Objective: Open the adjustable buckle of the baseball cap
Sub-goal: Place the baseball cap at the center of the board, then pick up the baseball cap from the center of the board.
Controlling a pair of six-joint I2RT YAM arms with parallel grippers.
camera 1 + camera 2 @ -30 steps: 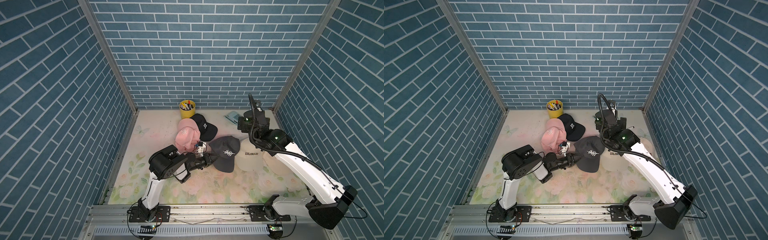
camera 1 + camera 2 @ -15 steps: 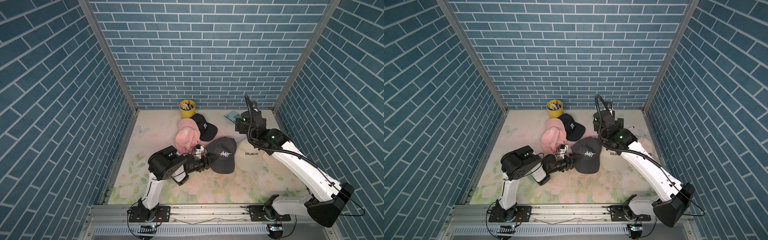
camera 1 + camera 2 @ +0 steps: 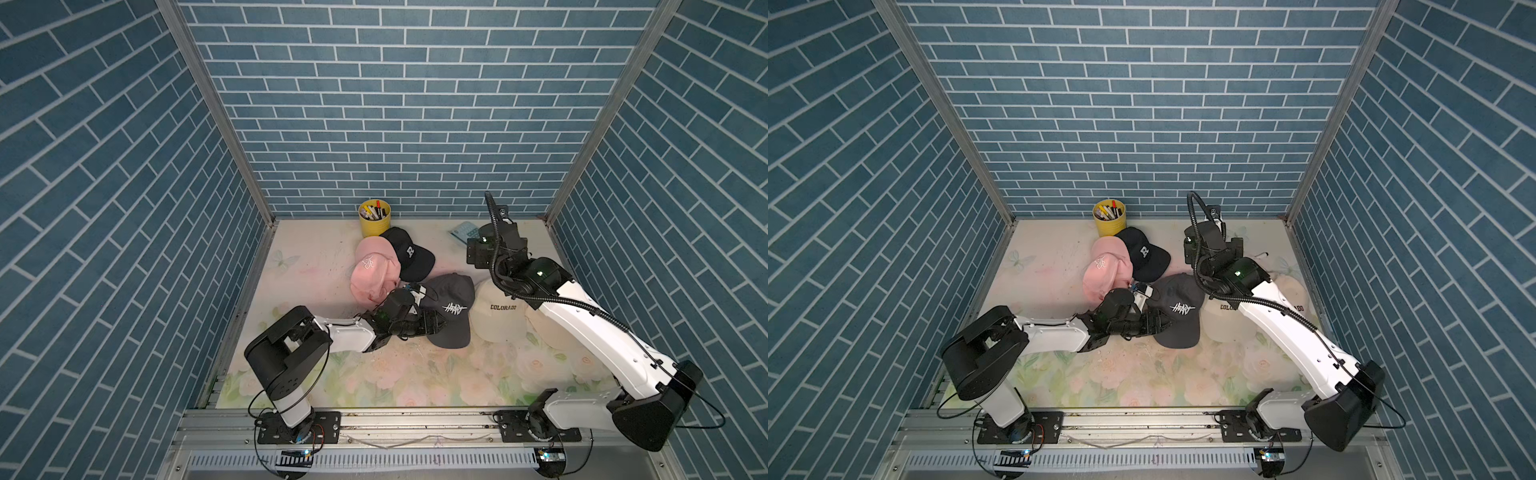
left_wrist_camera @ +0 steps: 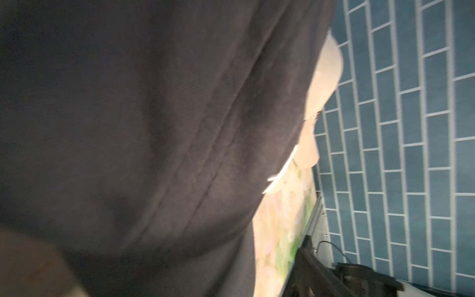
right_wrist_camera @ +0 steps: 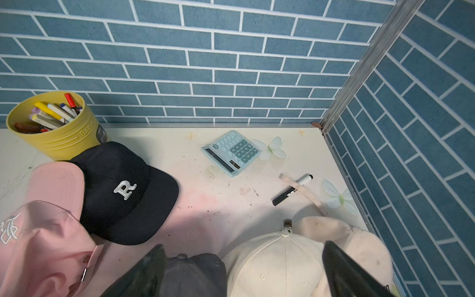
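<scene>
A dark grey baseball cap (image 3: pixel 451 307) with white lettering lies mid-table in both top views; its buckle is hidden. My left gripper (image 3: pixel 435 325) lies low against the cap's near-left side, jaws open. In the left wrist view the grey fabric (image 4: pixel 154 128) fills most of the frame and one finger (image 4: pixel 316 267) stands clear of it. My right gripper (image 5: pixel 244 270) hangs open above the grey crown (image 5: pixel 190 275) and a cream cap (image 5: pixel 282 264), holding nothing. The cream cap's metal buckle (image 5: pixel 287 223) faces the back wall, with a loose beige strap (image 5: pixel 300 191) beyond it.
A pink cap (image 3: pixel 372 270) and a black cap with an R (image 3: pixel 409 253) lie behind the grey one. A yellow pen cup (image 3: pixel 374 218) stands at the back wall. A calculator (image 5: pixel 231 153) and a black marker (image 5: pixel 293 189) lie back right. Another cream cap (image 3: pixel 544 328) sits far right.
My left gripper has opened and let go of the grey cap, which settled a little leftward. The right wrist has drifted slightly left, still open.
</scene>
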